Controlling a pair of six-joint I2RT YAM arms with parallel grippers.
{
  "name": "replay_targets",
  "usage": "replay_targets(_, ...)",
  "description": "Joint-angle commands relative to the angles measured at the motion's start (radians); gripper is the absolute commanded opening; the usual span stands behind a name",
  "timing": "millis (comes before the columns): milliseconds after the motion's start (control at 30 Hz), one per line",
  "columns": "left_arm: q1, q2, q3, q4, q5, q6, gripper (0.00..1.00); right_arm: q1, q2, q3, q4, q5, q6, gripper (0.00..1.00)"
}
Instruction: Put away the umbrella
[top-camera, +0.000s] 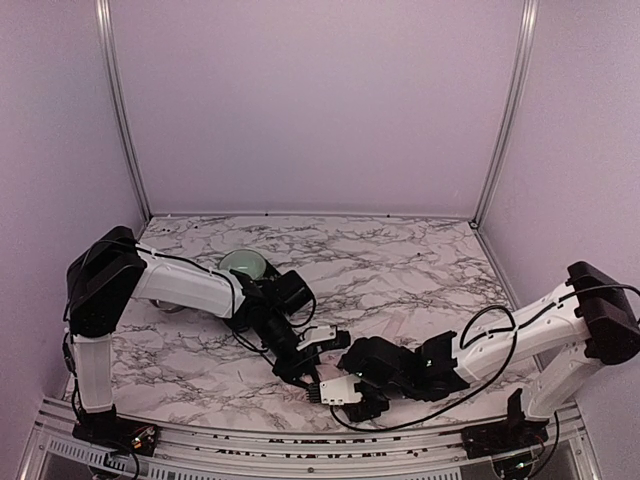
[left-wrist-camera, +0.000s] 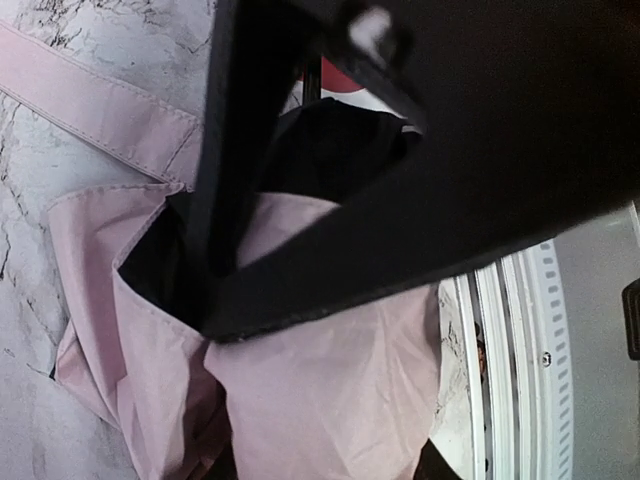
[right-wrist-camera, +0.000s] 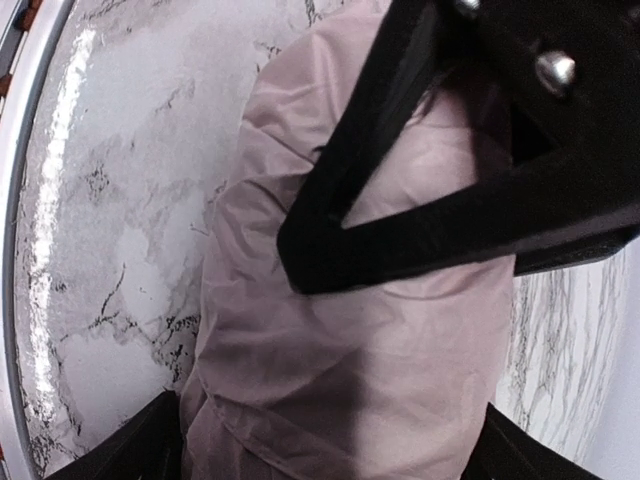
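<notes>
The umbrella (left-wrist-camera: 320, 400) is a crumpled bundle of pale pink fabric with black lining, lying on the marble near the table's front edge. Its pink strap (left-wrist-camera: 90, 100) trails off to the upper left in the left wrist view. My left gripper (left-wrist-camera: 325, 465) is shut on the fabric, its dark fingertips (left-wrist-camera: 430, 465) just showing at the bottom. In the right wrist view the umbrella (right-wrist-camera: 350, 360) lies between the wide-spread jaws of my right gripper (right-wrist-camera: 335, 450), which is open. From above, both grippers (top-camera: 300, 370) (top-camera: 345, 385) meet over the umbrella (top-camera: 322, 340), hiding most of it.
A pale green round bowl (top-camera: 243, 263) sits behind the left arm. The metal front rail (left-wrist-camera: 500, 350) (right-wrist-camera: 20, 200) runs close to the bundle. Each wrist view is partly blocked by the other arm's black finger (left-wrist-camera: 450, 150) (right-wrist-camera: 450, 220).
</notes>
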Motion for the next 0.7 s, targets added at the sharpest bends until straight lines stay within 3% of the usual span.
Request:
replay_targets(0, -0.017, 0.107, -0.078, -0.232, -0.065, -0.006, 0.0, -0.001, 0.075, 0.039, -0.023, 0.003, 0.004, 0.73)
replay_targets(100, -0.013, 0.093, -0.091, -0.233, -0.03, 0.014, 0.02, -0.001, 0.09, 0.045, -0.045, -0.006, 0.014, 0.5)
replay_targets(233, 0.009, 0.034, -0.12, -0.151, -0.028, -0.03, 0.32, -0.002, 0.083, 0.049, -0.064, -0.034, 0.019, 0.36)
replay_targets(367, 0.039, -0.137, -0.216, 0.094, -0.149, -0.158, 0.79, -0.013, 0.078, 0.065, -0.11, -0.102, 0.042, 0.22)
replay_targets(567, 0.051, -0.469, -0.544, 0.661, -0.379, -0.24, 0.94, -0.084, 0.093, 0.086, -0.191, -0.269, 0.091, 0.14)
replay_targets(667, 0.048, -0.612, -0.689, 0.798, -0.461, -0.205, 0.96, -0.106, 0.098, 0.096, -0.213, -0.31, 0.103, 0.13)
